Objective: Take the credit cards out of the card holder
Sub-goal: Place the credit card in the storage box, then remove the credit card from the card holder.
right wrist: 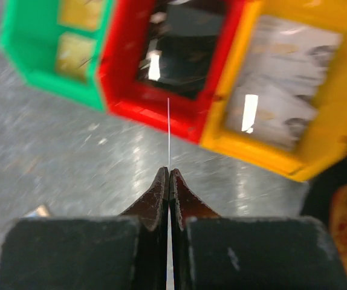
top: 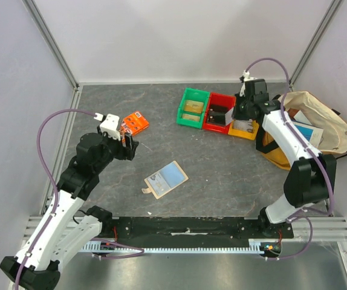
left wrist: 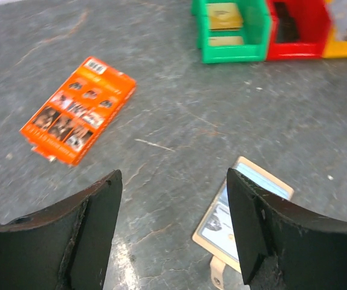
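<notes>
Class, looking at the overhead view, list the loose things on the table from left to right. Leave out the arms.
orange packet → card holder → green bin → red bin → yellow bin → bag

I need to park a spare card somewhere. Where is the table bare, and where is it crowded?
Bare: the wide stretch between the card holder and the green bin, and the far-left corner beyond the orange packet. Crowded: far right, where the red bin, yellow bin and cloth bag sit packed together.
</notes>
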Available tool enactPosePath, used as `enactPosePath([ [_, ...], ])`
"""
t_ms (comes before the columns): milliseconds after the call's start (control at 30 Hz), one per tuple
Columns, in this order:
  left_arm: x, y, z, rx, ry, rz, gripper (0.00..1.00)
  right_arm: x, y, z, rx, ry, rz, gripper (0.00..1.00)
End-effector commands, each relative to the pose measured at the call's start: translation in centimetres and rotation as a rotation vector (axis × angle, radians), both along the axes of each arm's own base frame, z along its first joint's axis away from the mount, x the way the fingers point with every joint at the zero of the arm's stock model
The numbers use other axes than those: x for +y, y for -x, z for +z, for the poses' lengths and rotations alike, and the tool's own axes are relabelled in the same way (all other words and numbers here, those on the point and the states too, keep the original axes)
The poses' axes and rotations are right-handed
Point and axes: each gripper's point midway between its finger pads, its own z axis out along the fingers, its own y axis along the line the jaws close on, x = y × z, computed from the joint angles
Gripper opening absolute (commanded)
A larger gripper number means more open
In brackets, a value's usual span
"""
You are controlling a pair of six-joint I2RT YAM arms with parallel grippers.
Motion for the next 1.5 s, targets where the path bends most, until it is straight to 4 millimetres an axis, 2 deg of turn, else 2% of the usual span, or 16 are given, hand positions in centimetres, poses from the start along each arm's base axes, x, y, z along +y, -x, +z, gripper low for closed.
enactPosePath([
  [0, 2.4, -1.5, 0.5, -0.017, 0.063, 0.171, 0.76, -6.4, -3.1, 0.9, -0.005, 0.158, -0.269, 0.00],
  [100, 2.6, -1.6, 0.1, -0.010, 0.048, 0.182, 0.75, -8.6, -4.8, 0.8, 0.005, 0.201, -0.341, 0.00],
  [167, 2.6, -1.6, 0.0, -0.007, 0.047, 0.182, 0.75, -9.2, -5.8, -0.2, 0.030, 0.209, -0.353, 0.00],
  [300, 3.1, -1.7, -0.2, -0.005, 0.036, 0.207, 0.75, -8.9, -7.0, -2.4, 0.089, 0.196, -0.331, 0.00],
  [400, 3.3, -1.7, -0.3, -0.004, 0.030, 0.217, 0.75, -8.0, -7.2, -4.2, 0.139, 0.139, -0.299, 0.00],
  [533, 3.0, -1.7, -0.5, 0.002, 0.032, 0.204, 0.75, -7.2, -7.3, -5.4, 0.168, 0.073, -0.276, 0.03],
  [600, 2.9, -1.8, -0.7, 0.009, 0.031, 0.198, 0.75, -7.8, -7.2, -5.6, 0.173, 0.059, -0.289, 0.07],
  [667, 2.8, -1.8, -0.7, 0.012, 0.031, 0.194, 0.75, -8.5, -6.9, -5.2, 0.159, 0.089, -0.311, 0.16],
  [700, 2.7, -1.8, -0.8, 0.015, 0.028, 0.190, 0.75, -9.2, -6.7, -5.2, 0.154, 0.116, -0.334, 0.26],
  [767, 2.7, -1.8, -1.0, 0.022, 0.027, 0.186, 0.74, -10.1, -6.2, -4.5, 0.136, 0.157, -0.361, 0.39],
  [867, 2.5, -1.9, -1.3, 0.032, 0.025, 0.179, 0.74, -10.8, -5.4, -3.2, 0.105, 0.185, -0.372, 0.46],
  [1033, 2.2, -1.9, -1.8, 0.053, 0.023, 0.168, 0.74, -9.9, -3.6, 0.1, 0.024, 0.164, -0.325, 0.51],
  [1133, 2.0, -2.0, -2.2, 0.070, 0.023, 0.163, 0.74, -7.3, -2.3, 2.0, -0.038, 0.113, -0.229, 0.52],
  [1233, 1.7, -1.9, -2.8, 0.099, 0.028, 0.152, 0.73, -2.9, -0.5, 3.5, -0.113, 0.064, -0.086, 0.54],
  [1333, 0.8, -1.6, -3.6, 0.171, 0.067, 0.137, 0.73, 3.0, 2.2, 3.9, -0.160, -0.001, 0.102, 0.55],
  [1467, -0.7, -0.4, -5.6, 0.293, 0.181, 0.129, 0.71, 10.0, 6.5, 3.0, -0.160, -0.138, 0.324, 0.55],
])
